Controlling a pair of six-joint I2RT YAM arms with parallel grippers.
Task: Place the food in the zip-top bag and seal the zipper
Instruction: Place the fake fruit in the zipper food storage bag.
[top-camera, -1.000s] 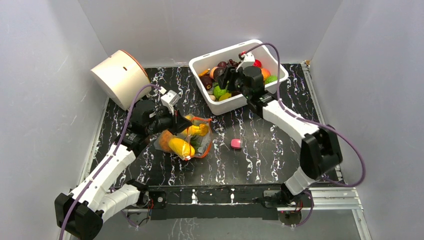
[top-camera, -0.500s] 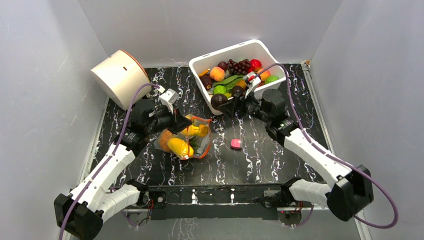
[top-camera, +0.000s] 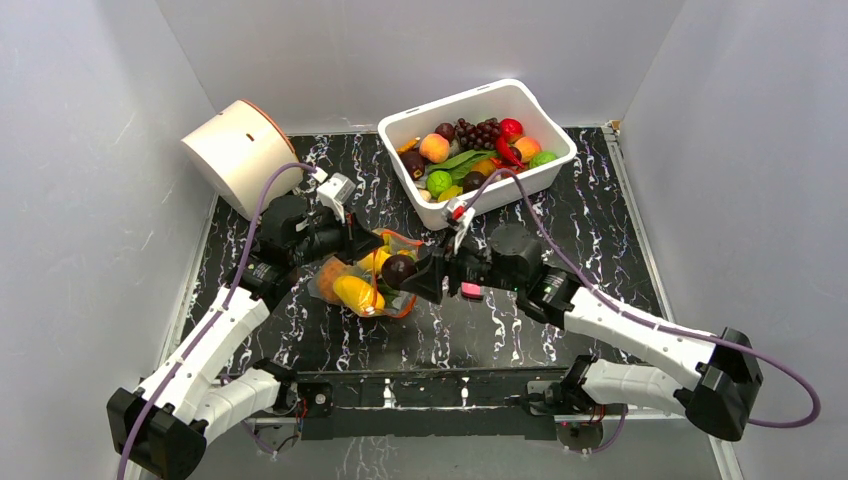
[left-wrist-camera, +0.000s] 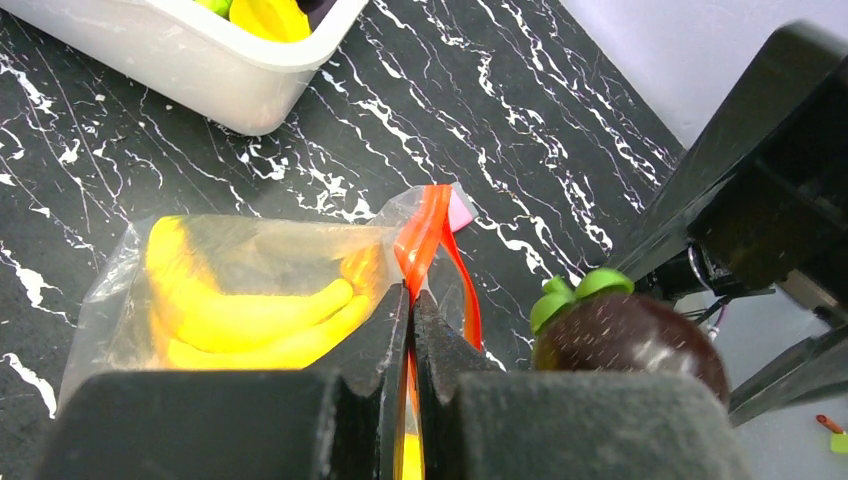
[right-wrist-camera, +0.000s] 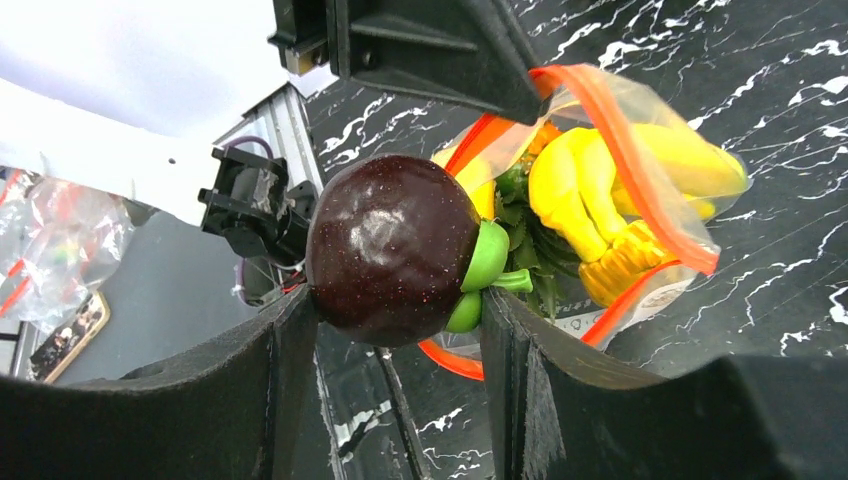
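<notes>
The zip-top bag (top-camera: 362, 285) lies at mid-left of the table with a yellow banana bunch (left-wrist-camera: 240, 310) and an orange pineapple (right-wrist-camera: 622, 266) inside. My left gripper (top-camera: 366, 243) is shut on the bag's red-orange zipper (left-wrist-camera: 428, 232), holding one side of the mouth up so that it gapes. My right gripper (top-camera: 407, 273) is shut on a dark purple round fruit (right-wrist-camera: 392, 248) with a green calyx. It holds that fruit just in front of the bag's open mouth (right-wrist-camera: 560, 200), outside the bag.
A white bin (top-camera: 480, 196) with several toy fruits and vegetables stands at the back. A small pink block (top-camera: 471, 290) lies beside my right wrist. A tipped white round container (top-camera: 240, 150) rests at the back left.
My right arm has swung from the white bin down and left to the bag's mouth, carrying the purple fruit. The left gripper has kept its hold on the zipper.
</notes>
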